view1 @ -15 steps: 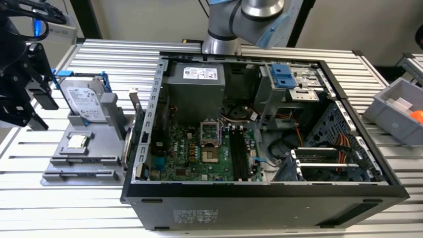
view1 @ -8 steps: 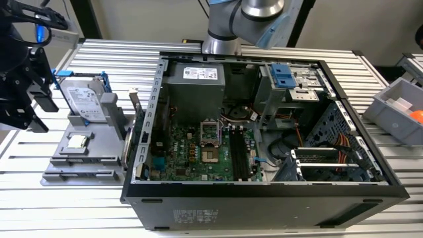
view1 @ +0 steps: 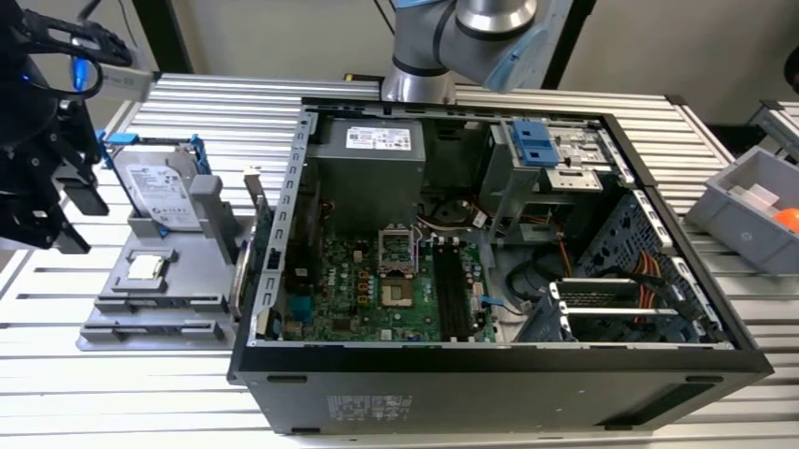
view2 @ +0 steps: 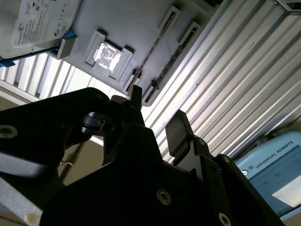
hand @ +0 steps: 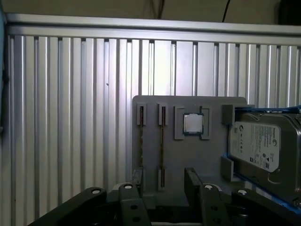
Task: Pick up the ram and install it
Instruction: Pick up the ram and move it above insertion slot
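Nearest stands an open computer case (view1: 500, 374) on the slatted metal table (view1: 125, 402). It holds a green motherboard (view1: 362, 290) with long black memory slots (view1: 450, 295), and a grey power supply (view1: 369, 159) sits farther back. Just beside the case, on the exterior view's left, lies a grey holder (view1: 125, 323) (hand: 197, 155). It carries a processor chip (view1: 146, 267) (hand: 192, 123) in a square pocket and a hard drive (view1: 163, 192) (hand: 261, 146) propped in a blue frame. The ram (hand: 162, 141) stands on edge in one narrow slot of this holder, outside the case, and a like strip (hand: 141, 136) stands in the slot beside it. Both are so thin edge-on that no chips can be made out. The gripper (view1: 71, 215) (hand: 163, 176) (view2: 156, 103) hangs over the holder, lined up with those slots and apart from them, its fingers (hand: 190, 176) spread with nothing between. On the exterior view's right a grey bin (view1: 736, 210) holds something orange (view1: 787, 220), cut off by the frame. At the back, the arm (view1: 462, 28) rises out of sight.
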You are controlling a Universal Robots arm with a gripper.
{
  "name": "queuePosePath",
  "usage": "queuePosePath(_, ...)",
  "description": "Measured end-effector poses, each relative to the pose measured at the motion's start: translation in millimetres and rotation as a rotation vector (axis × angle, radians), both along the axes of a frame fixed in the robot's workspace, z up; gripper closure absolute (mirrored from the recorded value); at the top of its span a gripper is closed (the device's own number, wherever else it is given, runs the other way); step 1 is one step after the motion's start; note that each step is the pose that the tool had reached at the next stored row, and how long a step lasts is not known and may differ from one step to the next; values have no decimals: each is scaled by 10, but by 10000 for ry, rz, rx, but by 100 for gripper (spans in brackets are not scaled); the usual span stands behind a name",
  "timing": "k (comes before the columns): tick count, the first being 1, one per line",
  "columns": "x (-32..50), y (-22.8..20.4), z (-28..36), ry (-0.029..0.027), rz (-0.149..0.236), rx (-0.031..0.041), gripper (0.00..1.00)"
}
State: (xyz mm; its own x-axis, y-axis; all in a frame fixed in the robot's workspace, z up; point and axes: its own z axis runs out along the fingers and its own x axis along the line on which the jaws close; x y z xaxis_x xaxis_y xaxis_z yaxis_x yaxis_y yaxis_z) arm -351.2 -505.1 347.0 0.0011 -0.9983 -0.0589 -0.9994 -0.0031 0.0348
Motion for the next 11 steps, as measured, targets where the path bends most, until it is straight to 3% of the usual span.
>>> queuePosePath(11, 0, 0, -60, -7, 10, 0, 0)
